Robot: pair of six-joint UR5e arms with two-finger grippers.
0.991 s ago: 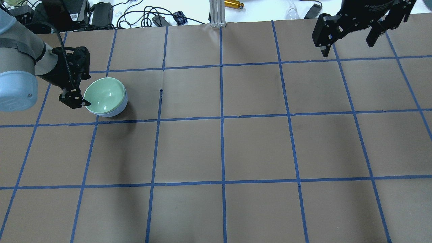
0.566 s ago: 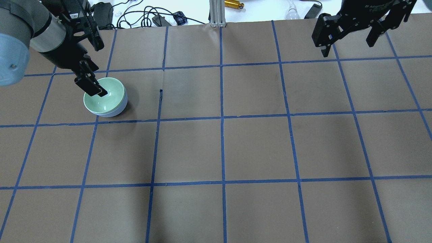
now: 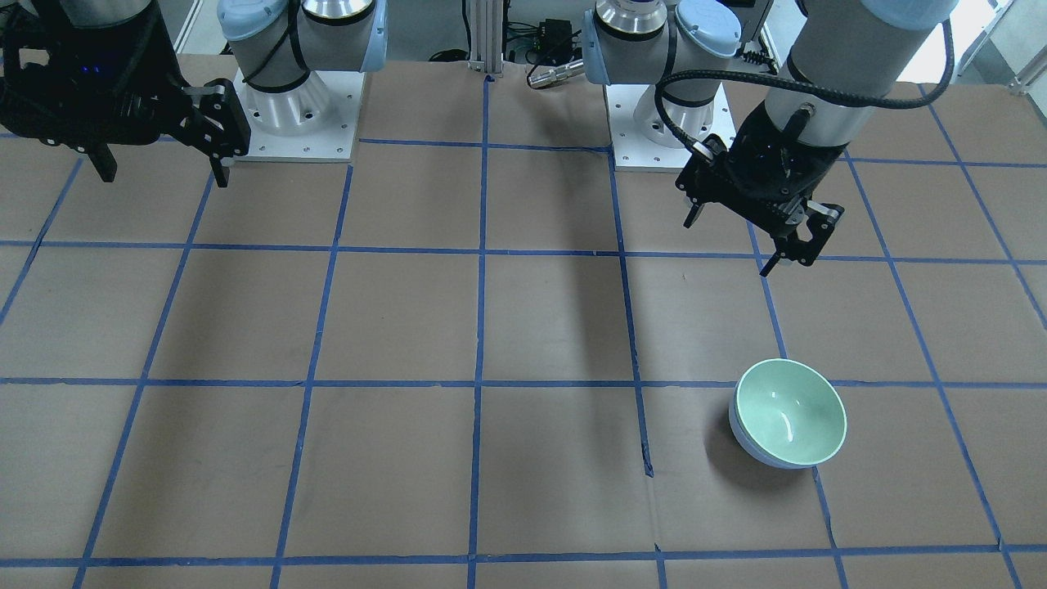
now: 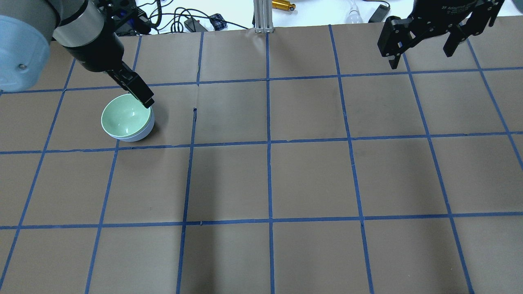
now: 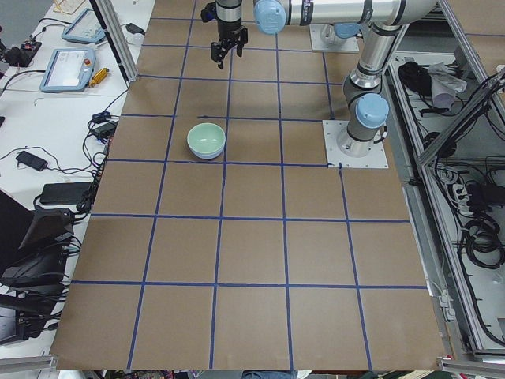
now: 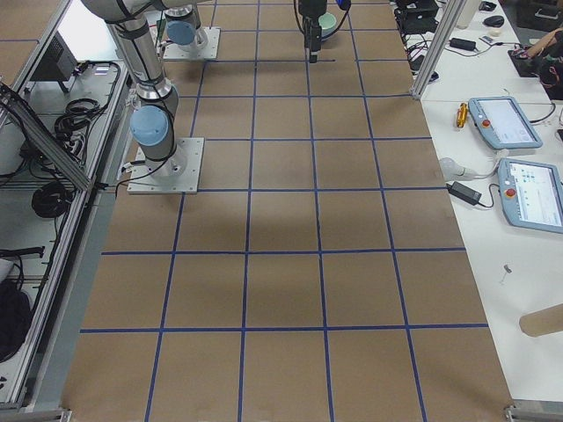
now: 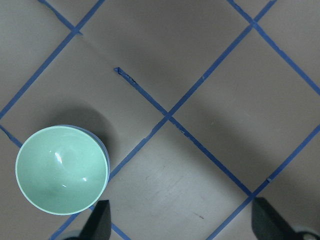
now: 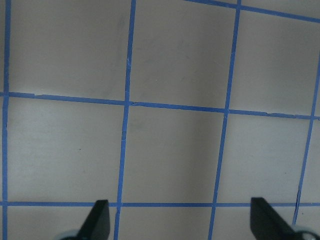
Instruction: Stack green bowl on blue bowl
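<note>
The left hand (image 3: 728, 245) hangs at the upper right of the front-facing view, fingers spread and holding nothing. Below it in the frame, toward the lower right, the green bowl (image 3: 789, 409) sits nested upright inside the blue bowl (image 3: 761, 454) on the counter (image 3: 409, 327). Only a blue sliver shows under the green rim. The right hand (image 4: 421, 55), at the upper right of the overhead view, is likewise spread and holds nothing. White print on its body begins "2F"; the rest is too small to read.

2 grey arms (image 3: 834, 57), pale blue caps (image 3: 707, 24), black grippers (image 3: 730, 243), black cable (image 3: 900, 103).
</note>
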